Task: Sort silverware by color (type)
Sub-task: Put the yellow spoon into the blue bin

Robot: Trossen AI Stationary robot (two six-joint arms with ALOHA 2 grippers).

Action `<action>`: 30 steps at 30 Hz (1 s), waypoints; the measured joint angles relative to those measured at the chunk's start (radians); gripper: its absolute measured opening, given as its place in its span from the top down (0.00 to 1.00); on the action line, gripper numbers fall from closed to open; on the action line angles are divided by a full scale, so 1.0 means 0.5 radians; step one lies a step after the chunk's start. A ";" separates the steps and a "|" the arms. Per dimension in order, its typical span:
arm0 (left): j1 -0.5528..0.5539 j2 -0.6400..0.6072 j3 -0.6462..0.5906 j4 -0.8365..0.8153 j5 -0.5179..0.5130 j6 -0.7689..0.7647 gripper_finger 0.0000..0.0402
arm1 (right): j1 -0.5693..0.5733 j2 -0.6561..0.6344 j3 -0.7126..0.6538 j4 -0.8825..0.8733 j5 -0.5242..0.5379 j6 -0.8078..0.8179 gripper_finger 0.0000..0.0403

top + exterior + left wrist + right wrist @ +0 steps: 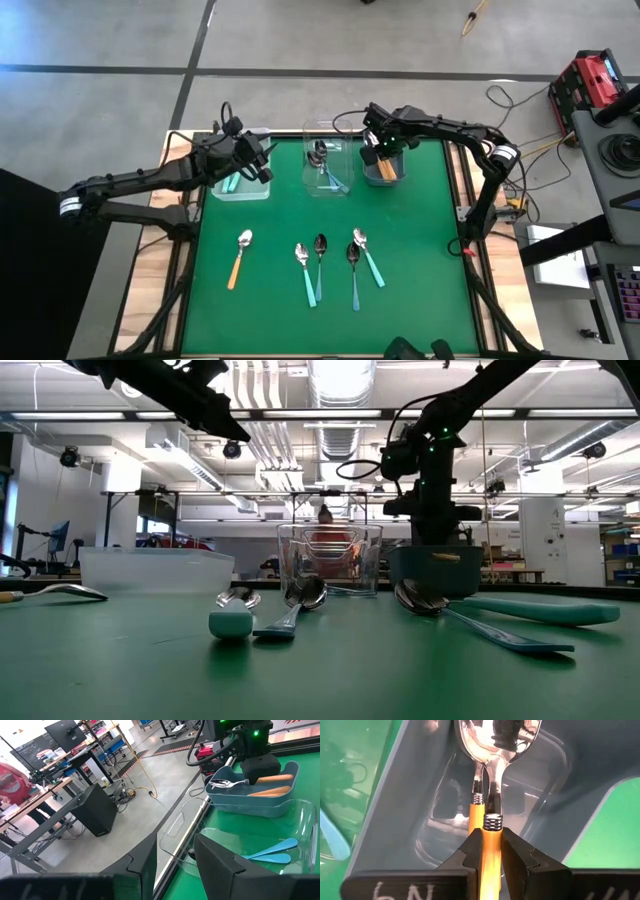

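My right gripper [383,160] reaches down into the grey bin [398,176] at the far right and is shut on an orange-handled spoon [491,827]. A second orange spoon [476,812] lies under it in the bin. My left gripper [250,165] hovers open over the clear left bin [262,190], which holds two mint-teal spoons [232,182]. The middle clear bin [310,185] holds blue-handled spoons [335,180]. On the mat lie an orange spoon [239,258], two mint-teal spoons [306,272] [368,256] and two blue ones [320,266] [354,273]. My right gripper pinches the spoon's orange handle [491,842] between its two fingers, just behind the ribbed metal collar. The fingers come from above, pointing steeply down, and lie across the handle. The spoon's bowl [512,740] is inside the grey bin, over the other spoon's bowl; whether it rests there I cannot tell.
The three bins stand in a row along the far edge of the green mat [420,300]. The loose spoons lie in a row across the mat's middle. Cables and a red box [590,80] lie on the floor beyond the table's right side.
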 joint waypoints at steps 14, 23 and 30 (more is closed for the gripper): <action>0.000 0.000 0.000 0.000 0.000 0.000 0.72 | 0.000 0.000 -0.028 0.038 -0.001 -0.055 0.91; 0.001 0.000 0.000 0.000 0.000 0.000 0.72 | 0.000 0.000 -0.108 0.123 -0.002 -0.088 0.91; 0.000 0.000 0.000 0.000 0.001 0.000 0.72 | 0.000 -0.001 -0.120 0.160 -0.002 -0.107 0.91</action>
